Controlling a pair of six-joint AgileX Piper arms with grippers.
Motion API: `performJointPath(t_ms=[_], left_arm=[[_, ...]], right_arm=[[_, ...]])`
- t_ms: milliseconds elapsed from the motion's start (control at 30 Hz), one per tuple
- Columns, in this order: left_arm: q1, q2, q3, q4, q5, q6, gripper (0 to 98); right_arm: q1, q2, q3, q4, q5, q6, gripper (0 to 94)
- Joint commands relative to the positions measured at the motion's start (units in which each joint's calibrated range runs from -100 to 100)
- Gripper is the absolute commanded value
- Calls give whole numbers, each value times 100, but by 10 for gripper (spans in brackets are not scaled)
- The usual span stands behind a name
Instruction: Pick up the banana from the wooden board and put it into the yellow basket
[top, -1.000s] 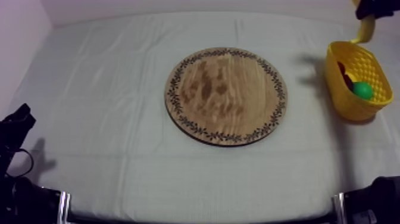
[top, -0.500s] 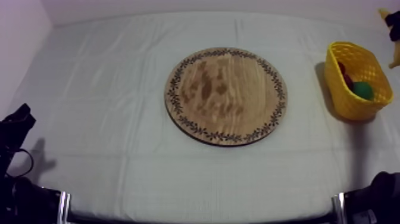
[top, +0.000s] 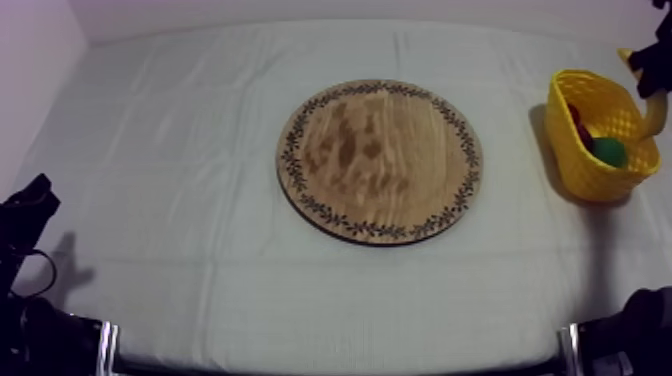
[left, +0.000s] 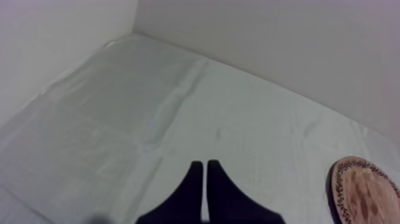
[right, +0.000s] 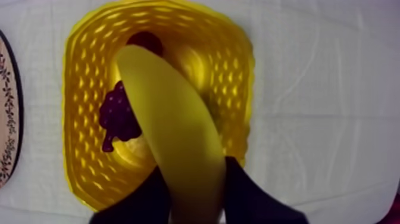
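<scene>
The yellow banana (right: 172, 119) is held between the black fingers of my right gripper (right: 193, 179) and hangs just above the open yellow basket (right: 238, 77). From above, the right gripper (top: 652, 72) is at the table's far right edge, with the banana (top: 655, 118) over the far side of the basket (top: 575, 165). The round wooden board (top: 380, 160) with a patterned rim lies bare mid-table. My left gripper (top: 25, 215) rests low at the left, its fingers (left: 204, 179) together as a narrow wedge.
In the basket lie a bunch of dark grapes (right: 119, 116), a small red fruit (right: 146, 40) and a green pear (top: 607, 152). The board's rim (right: 6, 107) lies just beside the basket. Grey-white cloth spreads around the board.
My right gripper has carried the banana from behind the basket out to the right and down over it. The left arm and the board have not moved.
</scene>
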Motion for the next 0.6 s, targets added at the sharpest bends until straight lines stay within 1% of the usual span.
performJointPath(t_ms=[0,233,467,567], left_arm=[[-2,2,3,-1,-1,0,1],[-2,2,3,-1,-1,0,1],[-2,2,3,-1,-1,0,1],[-2,2,3,-1,-1,0,1]], right_arm=[[-14,162,122,-4,-45,-42,143],[-79,801,290,-60,-324,-159,141],[-141,1349,224,-48,-585,-276,198],[-176,1506,135,-31,-652,-337,243]])
